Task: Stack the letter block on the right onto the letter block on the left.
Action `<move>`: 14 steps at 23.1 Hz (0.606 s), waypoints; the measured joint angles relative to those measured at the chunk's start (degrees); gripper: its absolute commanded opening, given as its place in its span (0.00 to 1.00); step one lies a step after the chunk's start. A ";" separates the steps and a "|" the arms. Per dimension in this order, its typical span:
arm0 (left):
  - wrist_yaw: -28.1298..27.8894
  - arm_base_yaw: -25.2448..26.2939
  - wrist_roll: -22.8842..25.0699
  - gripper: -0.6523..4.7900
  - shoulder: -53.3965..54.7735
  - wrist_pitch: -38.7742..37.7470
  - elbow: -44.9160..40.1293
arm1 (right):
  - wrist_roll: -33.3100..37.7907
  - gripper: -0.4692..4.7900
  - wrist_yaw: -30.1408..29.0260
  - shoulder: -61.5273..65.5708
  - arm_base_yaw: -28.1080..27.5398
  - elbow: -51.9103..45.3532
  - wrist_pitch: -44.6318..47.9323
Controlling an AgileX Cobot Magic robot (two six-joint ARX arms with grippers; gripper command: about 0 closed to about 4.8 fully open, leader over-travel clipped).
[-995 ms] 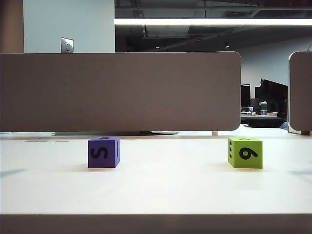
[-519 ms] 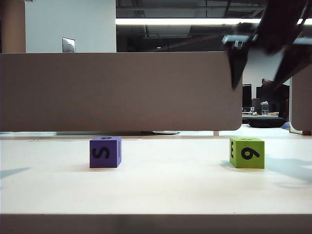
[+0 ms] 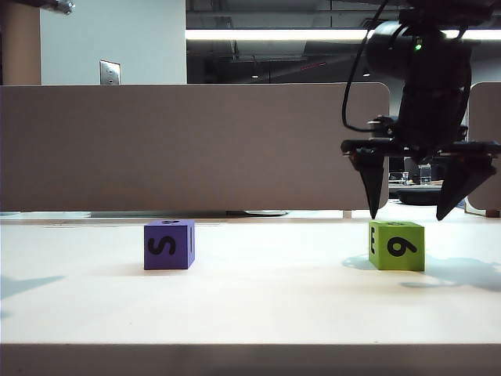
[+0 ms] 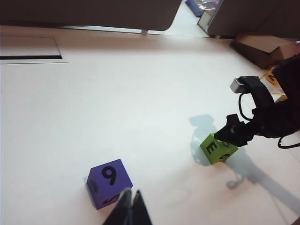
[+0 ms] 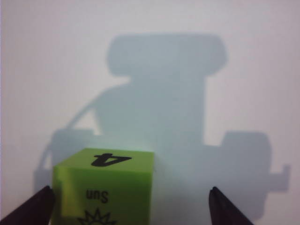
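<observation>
Right gripper [image 3: 408, 216] hangs above the green block [image 3: 397, 245], jaws wide apart — its wrist view alone shows "Sun". Left gripper [image 4: 130, 207] — jaws together — appears near the purple block [image 4: 108, 183] only in its wrist view.

We see an open-plan office, 2 grey desk divider panels [image 3: 192, 146] at the far edge of our white table [image 3: 250, 305], a long fluorescent ceiling light [image 3: 274, 34], dark monitors [image 3: 435, 153] on a far desk, a wall switch plate [image 3: 109, 72] far left.

Purple block [image 3: 169, 244] and lime-green block [image 3: 397, 245] carry black characters; table [image 3: 258, 301] white.
</observation>
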 measured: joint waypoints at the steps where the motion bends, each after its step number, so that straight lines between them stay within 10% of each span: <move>1: -0.15 -0.13 0.17 0.11 0.04 -0.20 0.00 | 0.02 1.00 -0.07 0.39 0.11 0.04 0.00; 14: -3.89 -1.14 4.46 0.11 -0.22 -1.62 5.70 | 1.79 1.00 -4.66 1.31 0.33 0.28 -0.22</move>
